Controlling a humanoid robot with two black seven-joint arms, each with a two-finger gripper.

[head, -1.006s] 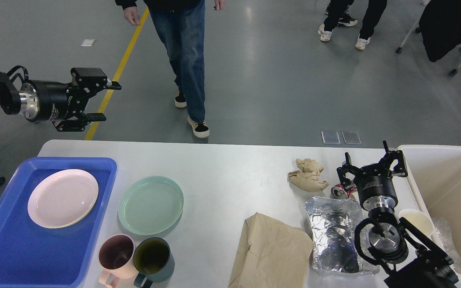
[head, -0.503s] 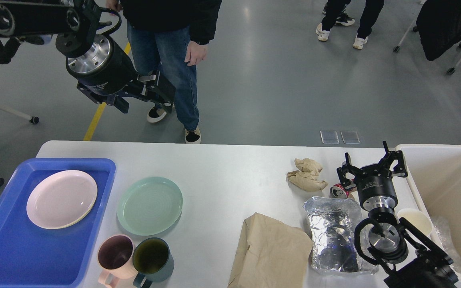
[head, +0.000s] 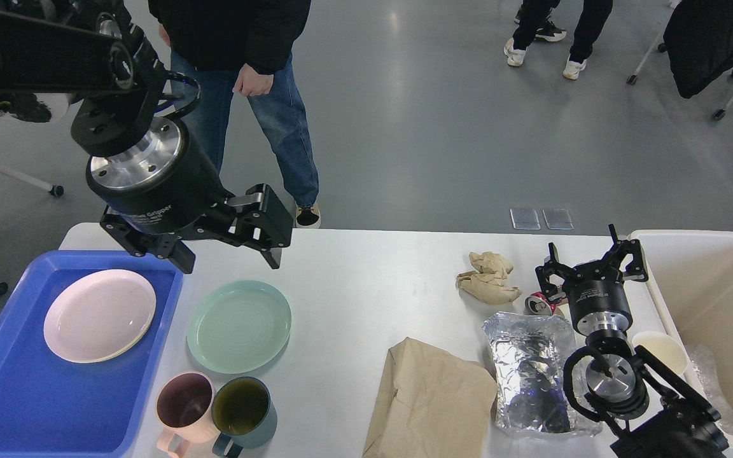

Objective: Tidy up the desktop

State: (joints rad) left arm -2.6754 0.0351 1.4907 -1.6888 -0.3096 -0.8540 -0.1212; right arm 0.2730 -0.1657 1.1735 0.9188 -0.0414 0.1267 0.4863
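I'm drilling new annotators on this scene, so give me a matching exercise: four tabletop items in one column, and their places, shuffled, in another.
Items:
1. pink plate
2. green plate
3. crumpled brown paper
4. foil bag

Places:
A. bare desktop, right of the tray
B. just left of the right tool
C. inside the blue tray
D. between brown paper bag and right arm

Pairs: 1-C, 2-A, 3-B, 4-D

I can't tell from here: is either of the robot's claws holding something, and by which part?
No. The left gripper hangs open above the green plate; the right gripper is open over the desktop, holding nothing.

Wide white desktop (head: 366,280), smooth, faintly glossy, rounded corners
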